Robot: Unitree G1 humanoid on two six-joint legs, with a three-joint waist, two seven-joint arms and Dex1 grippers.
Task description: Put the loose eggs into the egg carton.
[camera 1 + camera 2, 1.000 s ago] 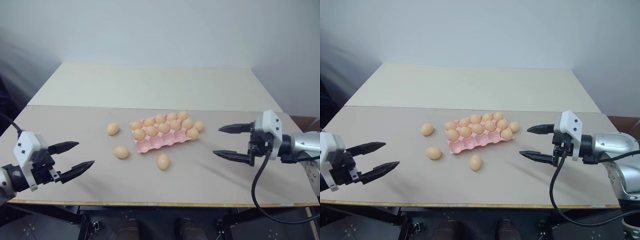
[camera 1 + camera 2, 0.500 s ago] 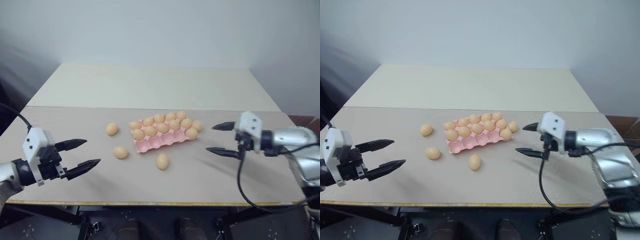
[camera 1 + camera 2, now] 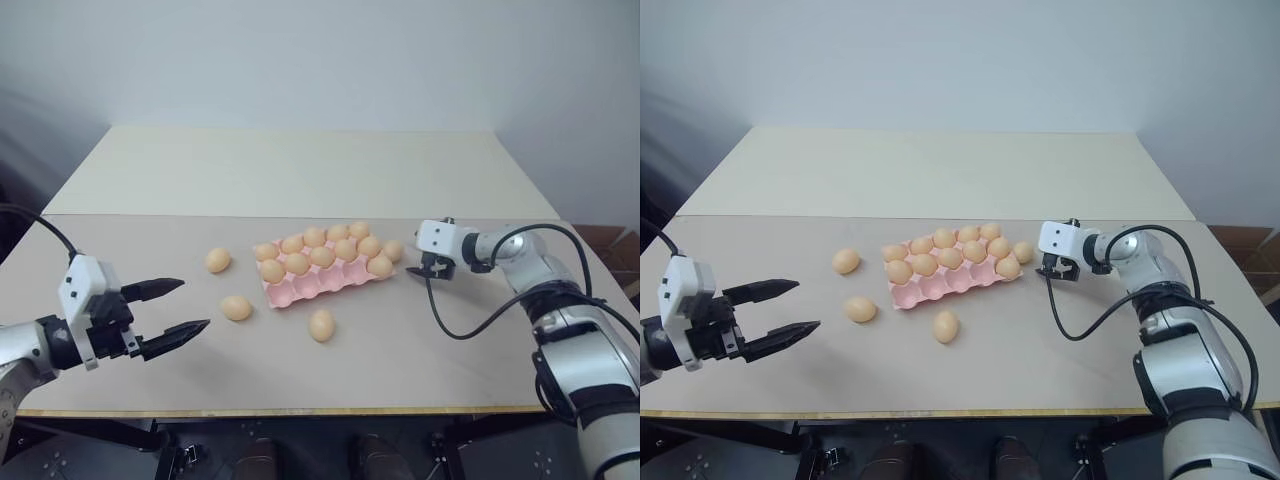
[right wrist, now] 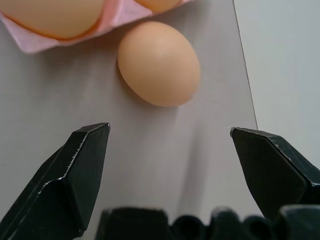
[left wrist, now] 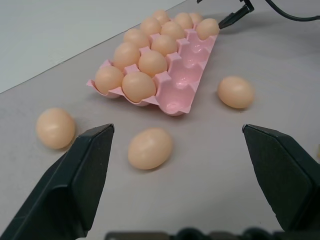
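we see r gripper (image 4: 167, 165) spread wide, just short of loose egg (image 4: 159, 62) touching egg carton (image 3: 330, 283) at its right end; l gripper (image 3: 180, 307) spread, empty, near table (image 3: 300, 170) front-left edge.

Pink egg carton (image 3: 325, 280) frame center, front row empty but for one egg at its right end; four tan loose eggs (image 3: 321, 325) around it.

Smooth matt eggs (image 3: 321, 325) (plastic-looking) beside a moulded pink carton (image 3: 335, 281).

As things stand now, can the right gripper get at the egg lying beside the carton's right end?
Probably yes. The right gripper is open and faces that loose egg, with bare table between; the egg carton sits close beside.
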